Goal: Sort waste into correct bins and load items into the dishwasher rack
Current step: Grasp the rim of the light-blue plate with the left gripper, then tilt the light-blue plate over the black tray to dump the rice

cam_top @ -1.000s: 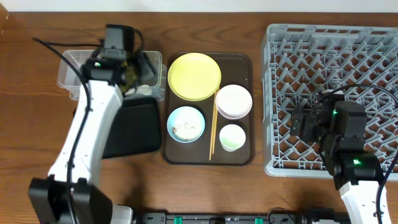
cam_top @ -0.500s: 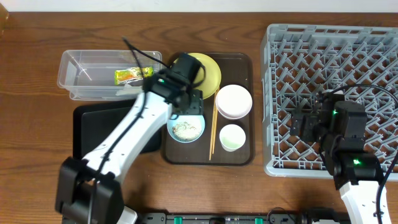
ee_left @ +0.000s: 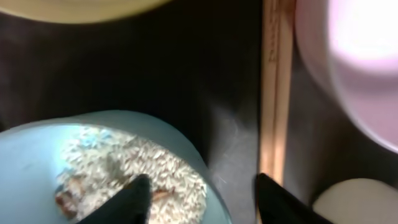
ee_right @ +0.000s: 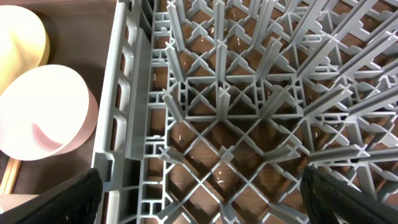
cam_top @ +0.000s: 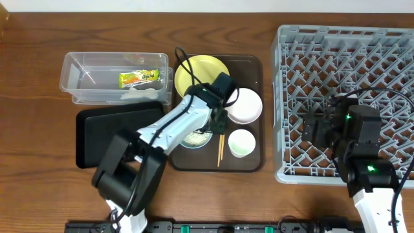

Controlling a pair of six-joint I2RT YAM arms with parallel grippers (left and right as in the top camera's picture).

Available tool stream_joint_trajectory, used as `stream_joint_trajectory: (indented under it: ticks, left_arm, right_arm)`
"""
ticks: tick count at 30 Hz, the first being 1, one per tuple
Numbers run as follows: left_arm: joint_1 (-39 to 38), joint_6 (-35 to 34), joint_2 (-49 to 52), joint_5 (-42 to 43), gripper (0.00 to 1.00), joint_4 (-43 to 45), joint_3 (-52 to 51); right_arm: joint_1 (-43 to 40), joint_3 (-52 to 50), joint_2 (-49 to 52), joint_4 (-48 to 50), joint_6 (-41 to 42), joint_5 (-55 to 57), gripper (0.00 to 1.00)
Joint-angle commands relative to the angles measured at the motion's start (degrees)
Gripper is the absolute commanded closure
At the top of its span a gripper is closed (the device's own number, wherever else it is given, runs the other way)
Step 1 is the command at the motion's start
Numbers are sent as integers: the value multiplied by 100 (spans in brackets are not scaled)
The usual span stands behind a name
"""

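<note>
1. Two dark fingertips of the left gripper point(ee_left: 202, 199) stand apart with only the rim of the light blue bowl point(ee_left: 37, 155) between them. One hangs over the rice scraps point(ee_left: 124, 165) inside, and the other is outside, just beside the chopsticks point(ee_left: 273, 93). It holds nothing.
2. The step looks like a rim pinch on that bowl, to carry its scraps to a bin. To do it well, the inner finger should drop against the wall rather than into the rice. The outer finger must not nudge the chopsticks, and the bowl should ride level until it is over the bin.
3. Around it on the brown tray point(cam_top: 253, 66) sit the white cup point(cam_top: 241, 143), the pinkish-white bowl point(cam_top: 247, 107) and the yellow plate point(cam_top: 200, 77).
4. Farther left, the snack wrapper point(cam_top: 138, 78) lies in the clear tub point(cam_top: 72, 65). The black tray point(cam_top: 97, 136) rests just beside the tub on the surface point(cam_top: 32, 39).
5. Farthest right, the right gripper point(ee_right: 202, 193) hangs wide open and empty above the dishwasher rack point(cam_top: 388, 39).
6. No writing is legible; the wrapper's orange print is too small to read.
</note>
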Motion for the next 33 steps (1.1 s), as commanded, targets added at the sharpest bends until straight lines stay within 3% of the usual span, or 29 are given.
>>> stream_joint_trajectory:
  ticks: [1,3,11,20,22,33]
  left_arm:
    - [-33,81,177,-31,59,-15,-22]
    - [-33,81,199,-33,69,-15,-22]
    - [-33,81,94,-35,73,-11,-15]
    - [-33,81,2,-33,87,7,-15]
    - [-33,81,2,-33,94,7,-15]
    - [-24,81,-730,-35,94,-114,-13]
  right_arm:
    - [-48,122,-4,-7,33,-4,1]
    - [-48,122,-4,-7,33,-4,1]
    - [-46,122,-4,-9,33,-4,1]
    - [-46,122,-4,-9,33,-2,1]
    - [-46,122,-4,-9,33,-4,1]
    - [-48,122,-4,-11,31,-2,1]
